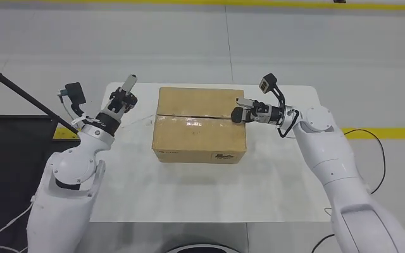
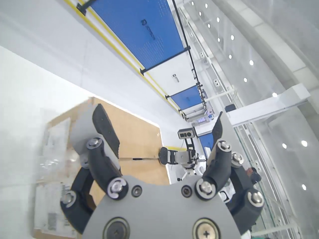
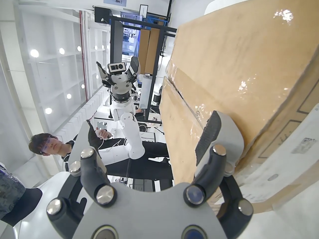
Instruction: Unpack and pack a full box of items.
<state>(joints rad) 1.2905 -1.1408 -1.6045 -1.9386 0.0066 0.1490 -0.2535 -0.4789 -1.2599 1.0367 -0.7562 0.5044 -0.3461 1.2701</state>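
A closed cardboard box [image 1: 199, 123] sits in the middle of the white table [image 1: 190, 190], with a taped seam [image 1: 190, 116] running across its top. My right gripper [image 1: 238, 107] is open at the box's right end, level with the seam. In the right wrist view, one of its fingers [image 3: 211, 130] rests against the top edge of the box [image 3: 236, 63] beside the seam, and the other hangs in free air. My left gripper [image 1: 125, 92] is open off the box's left side and holds nothing; in the left wrist view [image 2: 159, 123] it is raised, with the box [image 2: 134, 135] beyond it.
A dark pole [image 1: 31, 101] slants in from the far left, above a black mat [image 1: 19, 145] beside the table. Bare table surface lies in front of the box. White labels [image 3: 286, 150] cover the box's right end.
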